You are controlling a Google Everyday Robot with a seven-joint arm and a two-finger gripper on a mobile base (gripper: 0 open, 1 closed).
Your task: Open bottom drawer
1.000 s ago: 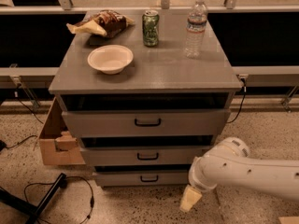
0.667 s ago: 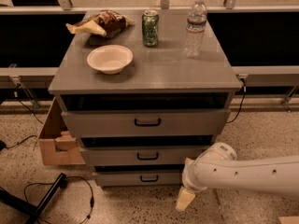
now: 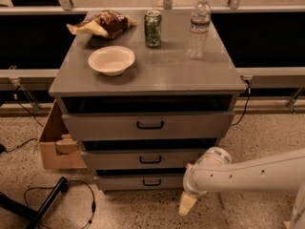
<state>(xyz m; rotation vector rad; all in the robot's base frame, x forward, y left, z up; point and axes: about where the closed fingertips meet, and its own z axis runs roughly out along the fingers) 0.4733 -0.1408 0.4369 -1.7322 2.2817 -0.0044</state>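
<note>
The grey cabinet has three drawers. The bottom drawer is the slimmest front, with a small black bar handle, and sits pushed in near the floor. My white arm reaches in from the right. My gripper hangs low by the floor, a little in front of the bottom drawer's right end, pointing down. It holds nothing that I can see. The handle is to the left of the gripper, untouched.
On the cabinet top are a white bowl, a chip bag, a green can and a water bottle. An open cardboard box stands at the cabinet's left. Black cables lie on the floor at the front left.
My arm and gripper have moved left along the floor, closer to the bottom drawer's right end. The drawers have not moved.
</note>
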